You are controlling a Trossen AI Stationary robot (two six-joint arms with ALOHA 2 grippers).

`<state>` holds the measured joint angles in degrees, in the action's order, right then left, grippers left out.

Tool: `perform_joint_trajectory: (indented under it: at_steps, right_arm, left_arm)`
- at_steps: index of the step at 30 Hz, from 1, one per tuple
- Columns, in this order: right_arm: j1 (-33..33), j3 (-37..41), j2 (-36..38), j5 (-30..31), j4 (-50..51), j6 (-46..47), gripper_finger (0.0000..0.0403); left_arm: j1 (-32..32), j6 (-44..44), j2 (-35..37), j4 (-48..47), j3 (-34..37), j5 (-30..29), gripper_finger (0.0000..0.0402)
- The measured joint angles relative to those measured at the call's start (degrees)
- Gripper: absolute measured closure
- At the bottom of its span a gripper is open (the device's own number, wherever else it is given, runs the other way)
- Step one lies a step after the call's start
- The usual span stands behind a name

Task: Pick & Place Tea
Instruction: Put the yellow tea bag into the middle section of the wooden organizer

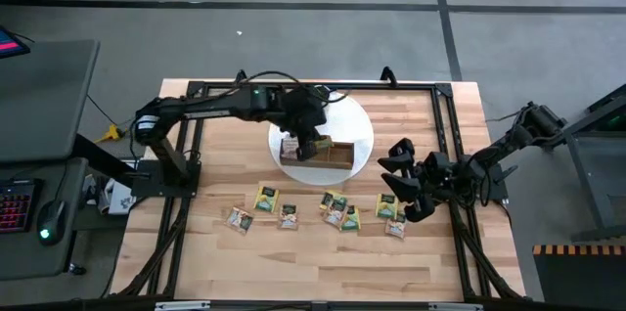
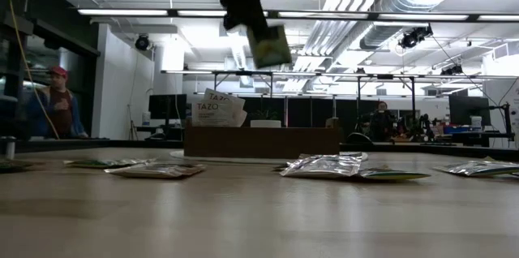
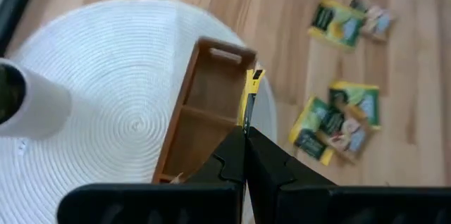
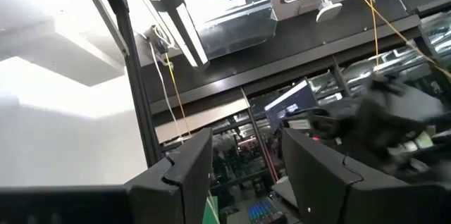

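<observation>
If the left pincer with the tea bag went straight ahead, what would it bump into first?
Probably the wooden tray: the left pincer, shut on a tea sachet, points down at it. Depth is unclear.

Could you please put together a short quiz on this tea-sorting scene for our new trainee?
1. True or false: the left gripper is shut on a small flat green paper tea sachet.
2. The held sachet hangs over: A) the brown wooden compartment tray; B) a black keyboard; C) the bare floor.
3. Fill in: the ___ gripper is part open, raised well above the loose paper sachets lying on the light wooden table.

Key: 1 true; 2 A; 3 right.
</observation>
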<state>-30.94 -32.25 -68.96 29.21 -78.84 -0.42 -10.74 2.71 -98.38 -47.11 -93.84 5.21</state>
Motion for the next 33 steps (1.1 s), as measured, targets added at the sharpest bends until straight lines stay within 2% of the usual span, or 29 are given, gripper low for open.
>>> perform_joint_trajectory:
  at_steps: [12,25,33]
  right_arm:
    - [0.0,0.0,0.0,0.46,1.0,0.56,0.0234]
    - [0.02,0.0,-0.01,1.6,1.04,0.54,0.0234]
    - [0.02,0.0,-0.01,2.12,1.07,0.51,0.0234]
  left_arm:
    - [-2.6,-2.05,-9.26,3.71,-0.2,0.04,0.0401]
    - [-3.17,-8.93,-10.47,0.03,-0.02,-4.35,0.0401]
    - [-3.54,-10.45,-10.59,-1.25,0.02,-3.65,0.0401]
